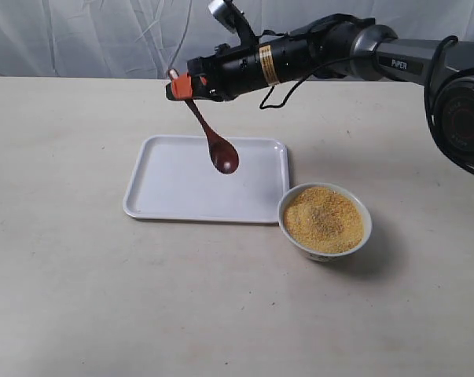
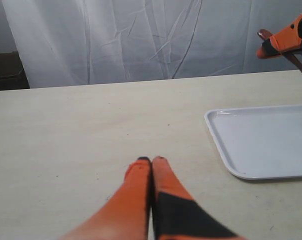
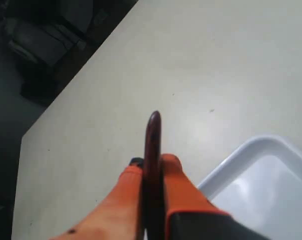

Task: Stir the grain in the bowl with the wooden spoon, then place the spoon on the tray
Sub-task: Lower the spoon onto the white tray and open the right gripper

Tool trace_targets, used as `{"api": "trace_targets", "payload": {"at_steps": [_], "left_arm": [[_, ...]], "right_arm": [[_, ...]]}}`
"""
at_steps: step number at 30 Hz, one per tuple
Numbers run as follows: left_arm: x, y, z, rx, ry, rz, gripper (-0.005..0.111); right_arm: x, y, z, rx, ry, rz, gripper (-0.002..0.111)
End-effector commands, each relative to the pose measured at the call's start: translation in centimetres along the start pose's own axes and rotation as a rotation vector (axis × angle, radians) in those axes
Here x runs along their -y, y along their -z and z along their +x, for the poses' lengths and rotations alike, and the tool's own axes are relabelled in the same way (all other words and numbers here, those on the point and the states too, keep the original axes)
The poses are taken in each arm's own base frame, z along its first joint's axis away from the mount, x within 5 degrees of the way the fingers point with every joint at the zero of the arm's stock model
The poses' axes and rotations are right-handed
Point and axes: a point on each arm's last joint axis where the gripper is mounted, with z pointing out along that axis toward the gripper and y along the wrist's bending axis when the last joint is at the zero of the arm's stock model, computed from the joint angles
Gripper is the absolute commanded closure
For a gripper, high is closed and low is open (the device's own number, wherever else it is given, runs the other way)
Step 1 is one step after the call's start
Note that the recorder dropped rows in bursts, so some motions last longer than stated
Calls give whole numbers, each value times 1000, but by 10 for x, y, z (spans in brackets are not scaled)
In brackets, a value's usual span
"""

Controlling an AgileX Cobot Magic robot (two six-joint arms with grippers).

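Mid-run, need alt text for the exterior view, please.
The right arm holds the wooden spoon by its handle end in shut jaws, head hanging down over the white tray. A small white bowl heaped with golden grain stands on the beige table beside the tray's near right corner.

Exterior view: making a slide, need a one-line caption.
Right gripper holds the wooden spoon above the white tray, beside a bowl of golden grain.

tray (image 2: 261,145) partly beyond the left wrist view's edge
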Motion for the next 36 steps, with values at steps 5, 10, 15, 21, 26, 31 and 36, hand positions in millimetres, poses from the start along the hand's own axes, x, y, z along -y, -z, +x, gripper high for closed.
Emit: {"api": "trace_targets", "payload": {"at_steps": [5,10,15,21,26,31,36], "left_arm": [[0,0,0,11,3,0,107],[0,0,0,11,3,0,107],[0,0,0,11,3,0,107],[0,0,0,11,3,0,107],[0,0,0,11,3,0,107],[0,0,0,11,3,0,107],[0,0,0,11,3,0,107]], "right_arm": [[0,-21,7,-7,111,10,109],[14,-32,25,-43,136,-6,109],[27,-39,39,-63,106,1,109],[41,-44,50,-67,79,42,97],[49,-47,56,-72,62,60,72],[54,-48,57,-60,60,103,72],[56,-48,56,-51,51,126,53]]}}
